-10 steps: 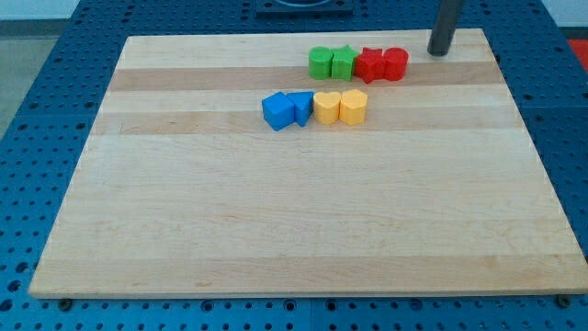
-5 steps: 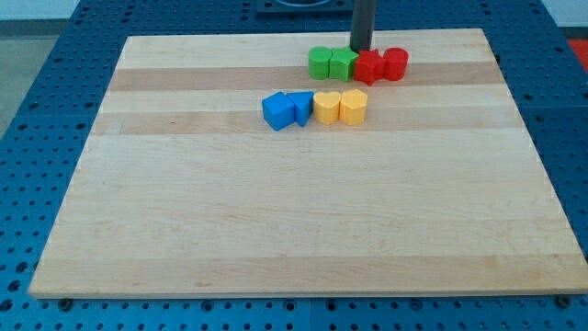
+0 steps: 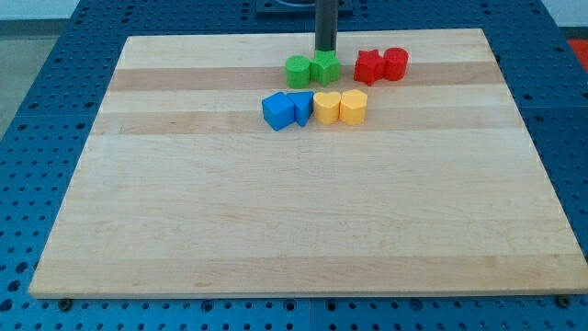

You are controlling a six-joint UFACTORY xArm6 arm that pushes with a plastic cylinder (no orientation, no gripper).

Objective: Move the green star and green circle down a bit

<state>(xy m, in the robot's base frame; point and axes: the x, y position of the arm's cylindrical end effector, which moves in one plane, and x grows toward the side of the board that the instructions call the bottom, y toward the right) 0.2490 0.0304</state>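
Observation:
The green circle point(image 3: 297, 71) and the green star point(image 3: 324, 67) sit side by side near the view's top, touching each other. They lie just above the blue pair and apart from the red pair at their right. My tip point(image 3: 324, 50) stands right behind the green star, at its top edge, seemingly touching it.
Two red blocks point(image 3: 381, 64) sit together right of the green pair. A blue cube point(image 3: 277, 110), a second blue block point(image 3: 300, 106), a yellow block point(image 3: 327, 107) and a yellow hexagon-like block point(image 3: 354, 106) form a row below. The wooden board point(image 3: 276, 230) lies on a blue pegboard.
My tip swept left along the board's top, from the top right to behind the green star. The green pair slid left and slightly down, away from the red blocks.

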